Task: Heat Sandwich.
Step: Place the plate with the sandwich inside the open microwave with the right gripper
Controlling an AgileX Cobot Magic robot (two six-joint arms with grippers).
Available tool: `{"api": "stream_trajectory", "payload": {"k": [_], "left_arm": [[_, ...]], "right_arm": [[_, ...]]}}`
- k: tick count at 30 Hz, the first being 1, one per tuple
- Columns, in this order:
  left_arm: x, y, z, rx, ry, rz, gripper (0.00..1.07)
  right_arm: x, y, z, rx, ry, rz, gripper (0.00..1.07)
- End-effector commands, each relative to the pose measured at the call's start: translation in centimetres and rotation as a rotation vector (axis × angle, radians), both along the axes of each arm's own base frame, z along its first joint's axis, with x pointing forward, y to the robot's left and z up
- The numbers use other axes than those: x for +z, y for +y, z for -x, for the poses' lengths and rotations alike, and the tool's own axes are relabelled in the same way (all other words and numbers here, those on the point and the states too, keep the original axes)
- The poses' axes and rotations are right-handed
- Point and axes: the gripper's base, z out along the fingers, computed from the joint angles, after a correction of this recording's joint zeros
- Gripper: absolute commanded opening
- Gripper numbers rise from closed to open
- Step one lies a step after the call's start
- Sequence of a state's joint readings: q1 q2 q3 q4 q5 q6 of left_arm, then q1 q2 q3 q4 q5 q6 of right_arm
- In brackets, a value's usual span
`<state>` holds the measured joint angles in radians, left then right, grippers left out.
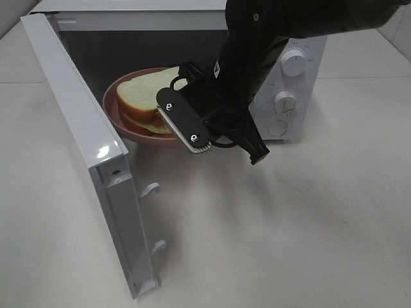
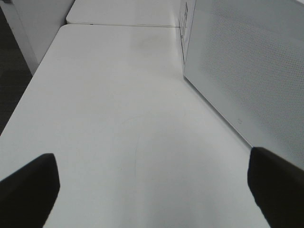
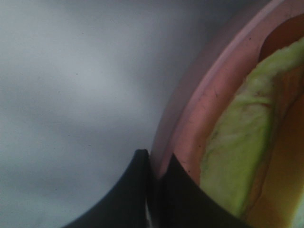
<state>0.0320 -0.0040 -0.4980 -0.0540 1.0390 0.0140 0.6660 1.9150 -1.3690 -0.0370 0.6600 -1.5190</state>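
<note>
Nearest, the white hinged microwave door (image 1: 77,128) stood open over the white tabletop (image 1: 302,231), and the left gripper (image 2: 152,187) hung spread wide and empty beside it. Farther back, the right gripper (image 3: 151,159) pinched the rim of the round pink dish (image 1: 117,119). The dish carried the pale cream-and-yellow layered sandwich (image 1: 144,93) at the mouth of the white boxy microwave oven (image 1: 292,96).

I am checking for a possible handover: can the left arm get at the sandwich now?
Probably not directly. The open microwave door seems to stand between the open left pincer and the sandwich, and the right pincer is shut on the pink dish.
</note>
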Motion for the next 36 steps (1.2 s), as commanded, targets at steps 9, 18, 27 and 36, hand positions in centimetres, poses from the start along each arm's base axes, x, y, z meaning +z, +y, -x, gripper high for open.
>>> {"api": "stream_trajectory", "payload": {"k": [9, 18, 27, 36], "left_arm": [[0.0, -0.1, 0.4, -0.001, -0.032, 0.007, 1.01], [0.0, -0.1, 0.4, -0.001, -0.032, 0.007, 1.01], [0.0, -0.1, 0.4, -0.001, -0.032, 0.007, 1.01], [0.0, -0.1, 0.4, -0.001, -0.032, 0.007, 1.01]], "right_arm": [[0.3, 1.7, -2.2, -0.062, -0.022, 0.004, 0.01], [0.1, 3.2, -3.9, -0.113, -0.033, -0.026, 0.01], [-0.1, 4.3, -5.6, -0.186, -0.031, -0.027, 0.01], [0.3, 5.4, -7.4, -0.252, -0.066, -0.058, 0.01]]}}
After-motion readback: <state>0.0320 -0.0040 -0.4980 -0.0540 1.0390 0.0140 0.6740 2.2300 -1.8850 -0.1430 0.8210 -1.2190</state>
